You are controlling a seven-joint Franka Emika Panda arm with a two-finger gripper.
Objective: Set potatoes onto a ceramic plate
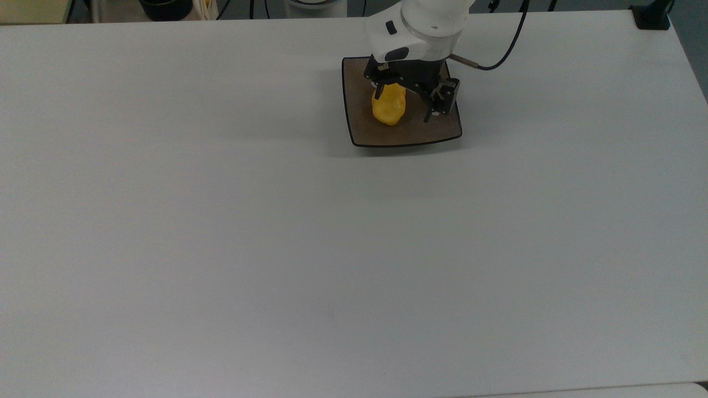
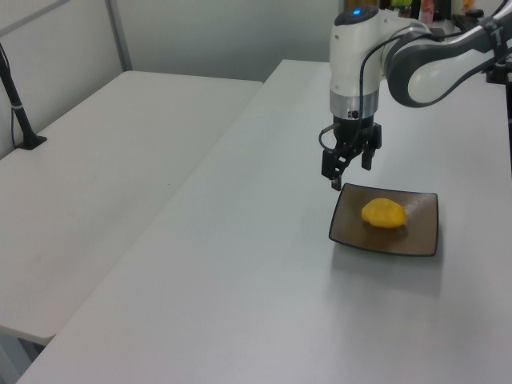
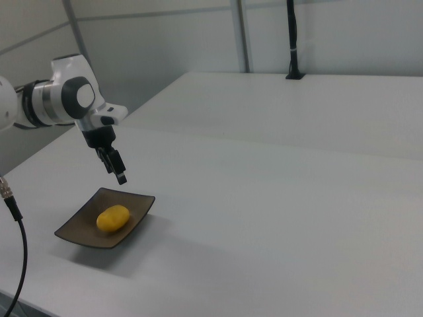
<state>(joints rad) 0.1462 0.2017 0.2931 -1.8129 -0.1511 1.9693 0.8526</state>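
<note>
Left view, going left to right: bare white tabletop (image 2: 200,280), then black two-finger gripper (image 2: 350,170) on white Panda arm (image 2: 356,56), hanging above far-left corner of square glossy brown-grey ceramic plate (image 2: 420,240), fingers spread apart, holding nothing. Small bright yellow egg-shaped potato (image 2: 382,214) lies on the plate, near its middle, clear of the fingers. Right view: plate (image 3: 79,238) sits lower left with potato (image 3: 112,218) on it, gripper (image 3: 114,165) above its far edge.
</note>
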